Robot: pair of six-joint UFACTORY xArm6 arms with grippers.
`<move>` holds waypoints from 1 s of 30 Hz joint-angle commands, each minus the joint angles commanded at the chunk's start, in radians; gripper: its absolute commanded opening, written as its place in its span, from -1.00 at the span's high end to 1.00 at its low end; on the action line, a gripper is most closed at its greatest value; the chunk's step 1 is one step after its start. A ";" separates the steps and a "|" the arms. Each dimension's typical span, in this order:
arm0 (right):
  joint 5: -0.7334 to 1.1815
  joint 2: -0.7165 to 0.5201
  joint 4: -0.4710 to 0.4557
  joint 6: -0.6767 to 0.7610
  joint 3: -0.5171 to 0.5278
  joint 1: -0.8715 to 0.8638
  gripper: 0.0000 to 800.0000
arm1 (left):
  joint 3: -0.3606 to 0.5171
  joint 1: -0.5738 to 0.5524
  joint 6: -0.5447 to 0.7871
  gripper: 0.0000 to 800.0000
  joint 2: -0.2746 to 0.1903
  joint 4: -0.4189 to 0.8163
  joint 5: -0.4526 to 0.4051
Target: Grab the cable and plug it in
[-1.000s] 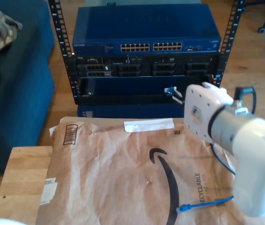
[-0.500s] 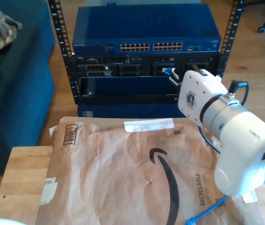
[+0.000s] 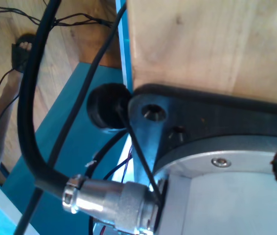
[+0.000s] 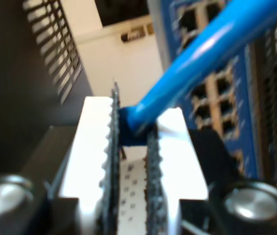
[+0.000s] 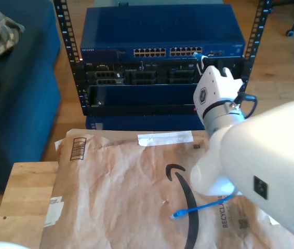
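The cable is thin and bright blue. My second gripper (image 4: 134, 110) is shut on its plug end (image 4: 131, 129), and the cord (image 4: 202, 49) runs away from the jaws. In the exterior view, my second gripper (image 5: 203, 63) holds that plug (image 5: 198, 55) up against the right end of the port row (image 5: 168, 52) on the blue network switch (image 5: 162, 28). Whether the plug sits in a port I cannot tell. The cable's other end (image 5: 175, 215) lies loose on the brown paper mailer (image 5: 121, 181), under the white arm (image 5: 261, 171).
The switch sits in a black rack (image 5: 69, 57) above other units (image 5: 142, 75). The mailer covers a wooden table (image 5: 25, 197). A blue sofa (image 5: 12, 104) stands at the exterior view's left. The first wrist view looks at a wooden board (image 3: 212, 44), a thick black cable (image 3: 28, 122) and a metal connector (image 3: 114, 203).
My second gripper has risen with the plug from the lower rack front to the switch's port row. The cable's loose end has slid across the mailer toward the exterior view's left.
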 joint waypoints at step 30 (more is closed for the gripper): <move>-0.141 0.382 0.397 -0.390 -0.512 0.117 1.00 | 0.000 0.000 0.002 -1.00 0.000 0.000 0.000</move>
